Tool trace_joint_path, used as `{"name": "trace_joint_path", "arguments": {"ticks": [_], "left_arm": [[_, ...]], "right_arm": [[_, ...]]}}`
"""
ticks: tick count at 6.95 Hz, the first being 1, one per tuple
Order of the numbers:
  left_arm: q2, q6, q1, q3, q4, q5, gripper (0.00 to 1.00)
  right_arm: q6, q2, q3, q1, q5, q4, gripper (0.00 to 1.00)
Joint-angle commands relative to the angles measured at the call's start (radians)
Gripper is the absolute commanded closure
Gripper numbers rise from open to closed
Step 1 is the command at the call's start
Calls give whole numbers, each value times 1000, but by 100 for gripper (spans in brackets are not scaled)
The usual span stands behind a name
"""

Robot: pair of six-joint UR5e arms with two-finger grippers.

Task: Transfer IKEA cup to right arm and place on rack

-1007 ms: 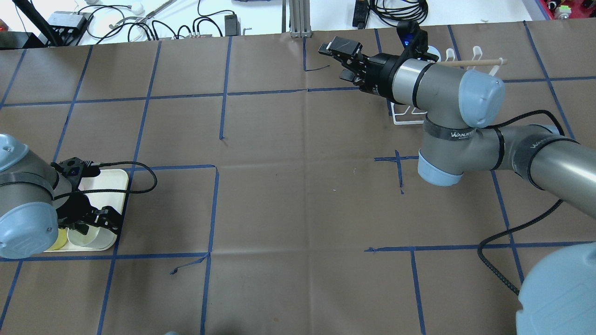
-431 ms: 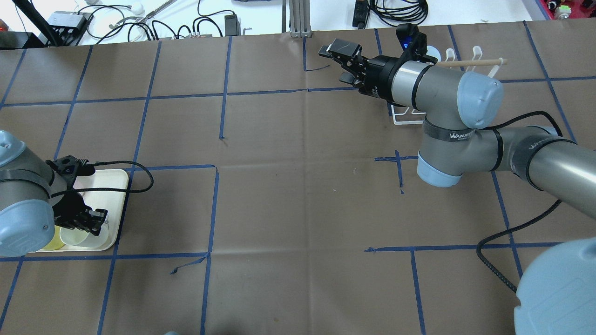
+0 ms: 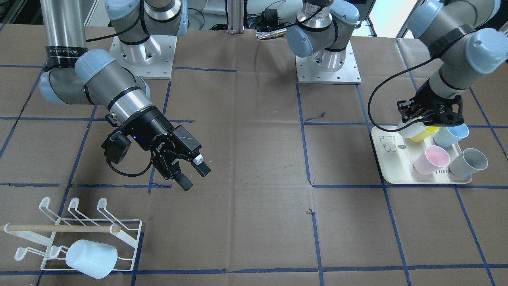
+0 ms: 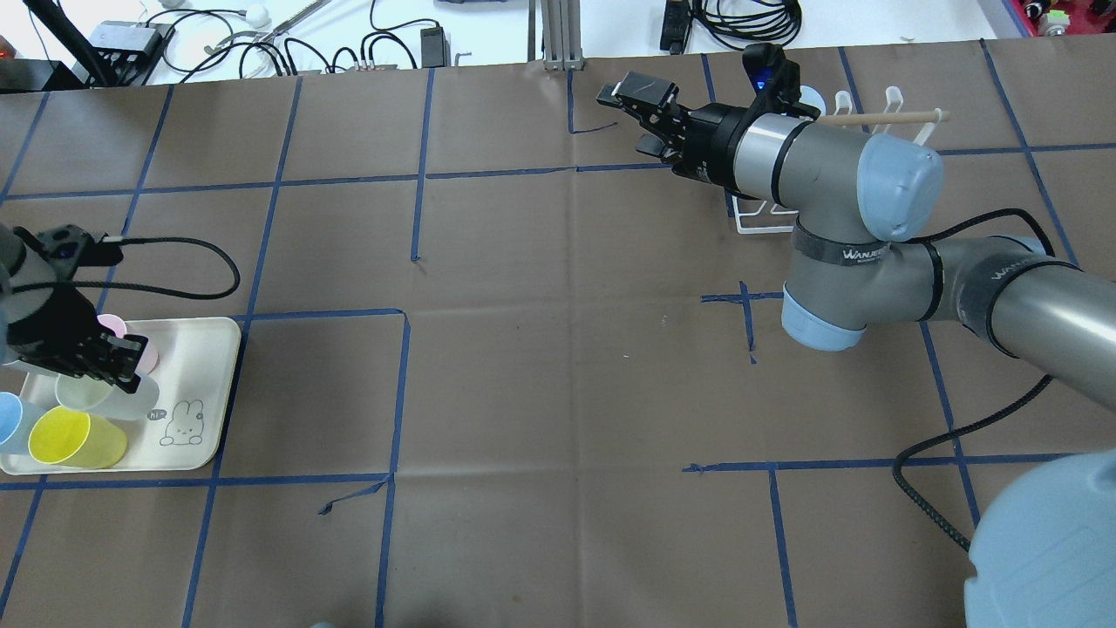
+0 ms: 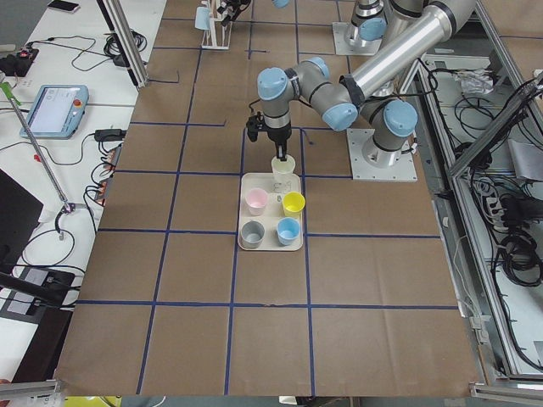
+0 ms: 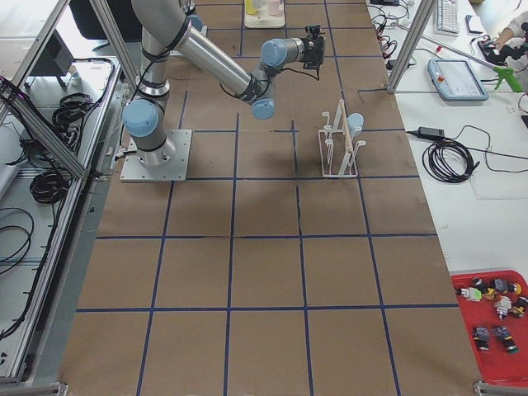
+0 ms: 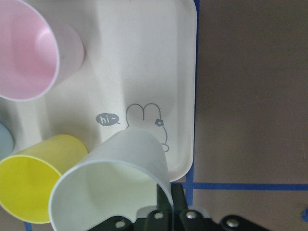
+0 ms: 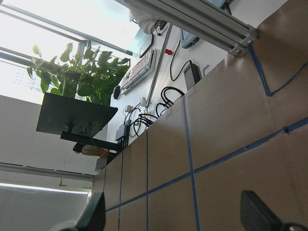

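My left gripper (image 4: pixel 94 370) is shut on the rim of a white IKEA cup (image 4: pixel 85 392) and holds it tilted just above the cream tray (image 4: pixel 205 362). The cup fills the bottom of the left wrist view (image 7: pixel 110 187), and in the front view it (image 3: pixel 410 129) hangs over the tray's back corner. My right gripper (image 3: pixel 192 172) is open and empty, hovering above the table beside the white wire rack (image 3: pixel 127 234). In the overhead view the right gripper (image 4: pixel 643 113) points left, and the rack (image 4: pixel 757 220) is mostly hidden behind the right arm.
The tray holds a yellow cup (image 3: pixel 424 136), a blue cup (image 3: pixel 450 135), a pink cup (image 3: pixel 432 159) and a grey cup (image 3: pixel 470 162). A light-blue cup (image 3: pixel 91 258) hangs on the rack under its wooden dowel (image 3: pixel 59 228). Cables lie beyond the table's far edge.
My left gripper has moved toward the tray's far end and risen with the white cup in it, uncovering the yellow cup and the bunny drawing. The right arm has stayed still.
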Motion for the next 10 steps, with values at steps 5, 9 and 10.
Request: {"name": "trace_joint_path", "arguments": {"ticks": [5, 9, 10], "left_arm": [[-299, 61, -143, 488, 49, -418, 100], [-332, 96, -168, 316, 460, -846, 100], [-335, 93, -168, 204, 645, -909, 100]], "right_arm": [[0, -4, 0, 0, 4, 2, 0], [222, -7, 0, 32, 6, -18, 1], [268, -7, 2, 35, 3, -72, 1]]}}
